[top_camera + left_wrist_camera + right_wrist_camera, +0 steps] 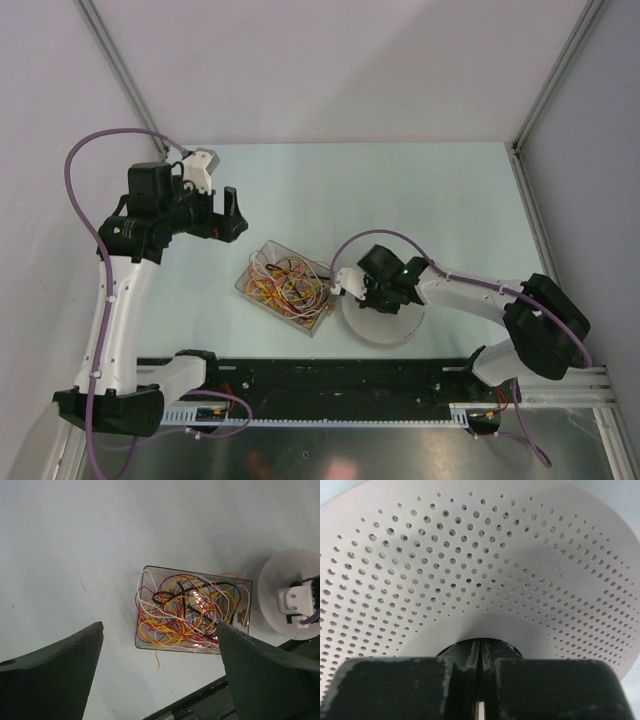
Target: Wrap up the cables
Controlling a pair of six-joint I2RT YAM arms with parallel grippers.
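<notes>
Lying in a loose tangle, the cables (187, 612) fill a clear tray (138, 641) around the middle of the bench, somewhat toward its near edge, with one yellow end trailing over the tray wall. Just beside the tray, on the side toward the right edge, stands the white perforated spool (385, 325). The right gripper (479, 652) sits at the spool's dark hub, its jaws pressed together with nothing visible between them. The left gripper (233, 214) hangs above the bench toward the left edge, jaws spread wide and empty, looking down on the tray. These wires look very light, limp and springy, and they are interlaced, so lifting one will likely drag its neighbours along. A sensible hold is a free end or an outer loop at the tray's rim, pinched firmly because the thin insulation may slip.
</notes>
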